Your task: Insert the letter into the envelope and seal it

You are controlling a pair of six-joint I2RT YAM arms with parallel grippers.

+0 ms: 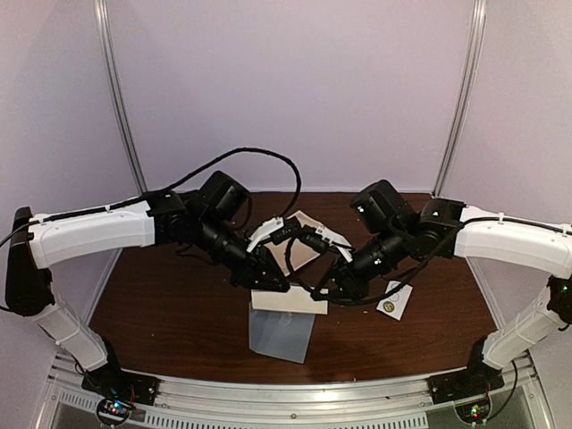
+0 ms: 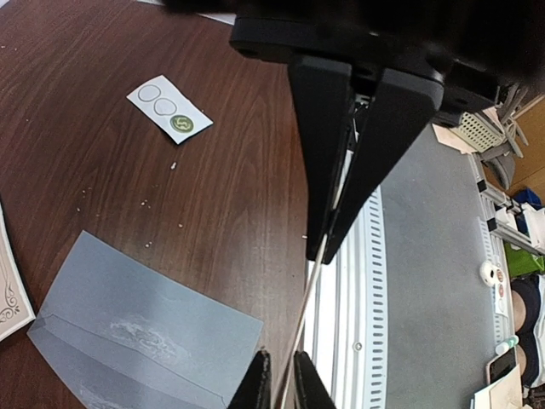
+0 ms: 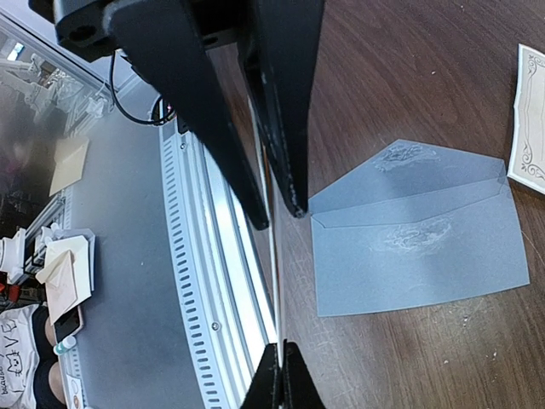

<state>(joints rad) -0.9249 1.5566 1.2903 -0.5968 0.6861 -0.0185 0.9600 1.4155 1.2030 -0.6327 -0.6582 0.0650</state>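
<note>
The letter (image 1: 288, 300) is a white card held on edge between both grippers, just above the flat grey-blue envelope (image 1: 281, 335). My left gripper (image 1: 273, 281) is shut on the letter's left end; in the left wrist view its jaws (image 2: 328, 249) pinch the thin sheet (image 2: 300, 324). My right gripper (image 1: 326, 290) is at the other end. In the right wrist view its jaws (image 3: 279, 220) are shut on the sheet (image 3: 273, 290), pinching it. The envelope lies flap open on the table in both wrist views (image 2: 145, 332) (image 3: 417, 239).
A white sticker strip (image 1: 393, 299) with circles lies right of the envelope and shows in the left wrist view (image 2: 170, 106). A card with an ornate border (image 3: 530, 128) lies behind. The slotted metal rail (image 1: 295, 393) runs along the table's near edge.
</note>
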